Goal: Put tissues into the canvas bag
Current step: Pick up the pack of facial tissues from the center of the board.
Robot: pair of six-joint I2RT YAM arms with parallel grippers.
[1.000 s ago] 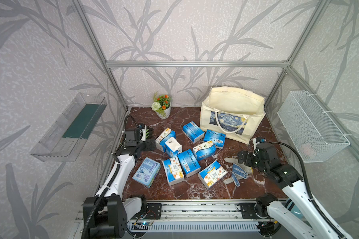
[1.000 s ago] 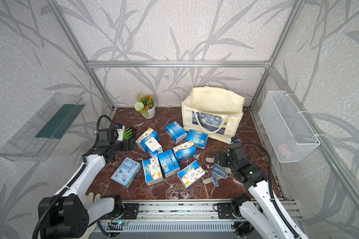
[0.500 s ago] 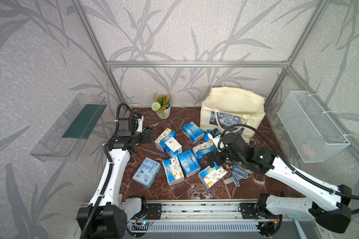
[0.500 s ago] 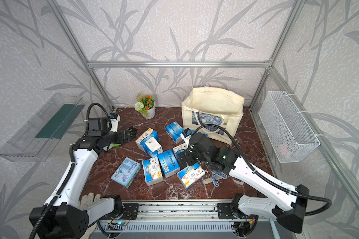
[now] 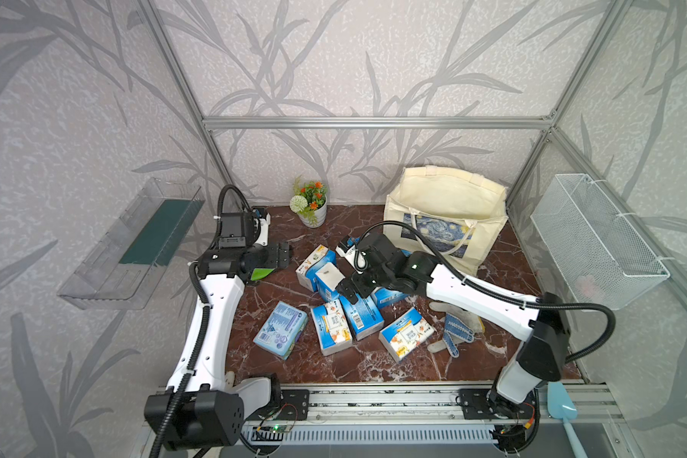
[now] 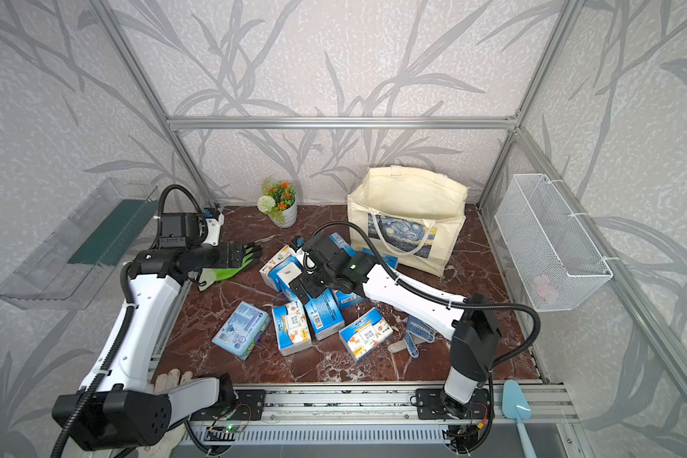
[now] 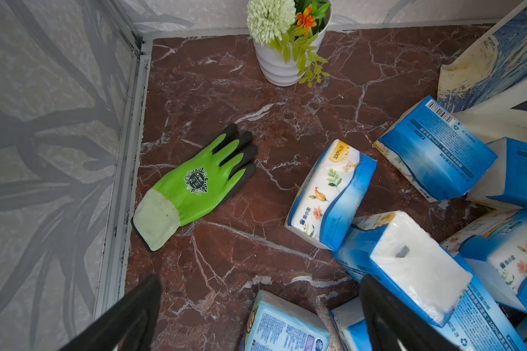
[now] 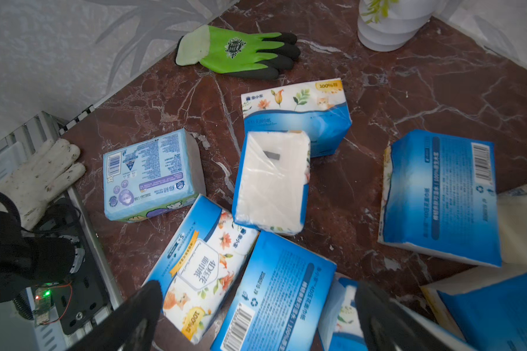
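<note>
1. Tabletop (image 5: 354,368): red-brown marble, white veins; grey leaf-patterned walls (image 5: 373,59) around.
2. Tissues (image 5: 331,327) scattered mid-tabletop, outside canvas bag (image 5: 449,198) standing back right.
3. Left and right jaws spread wide, gripping nothing.

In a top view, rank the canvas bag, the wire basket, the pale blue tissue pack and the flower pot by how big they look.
1-2. canvas bag and wire basket: about alike; the basket seems nearer the camera, so unranked.
3. pale blue tissue pack.
4. flower pot: slightly smaller-looking, but farther back.
</note>
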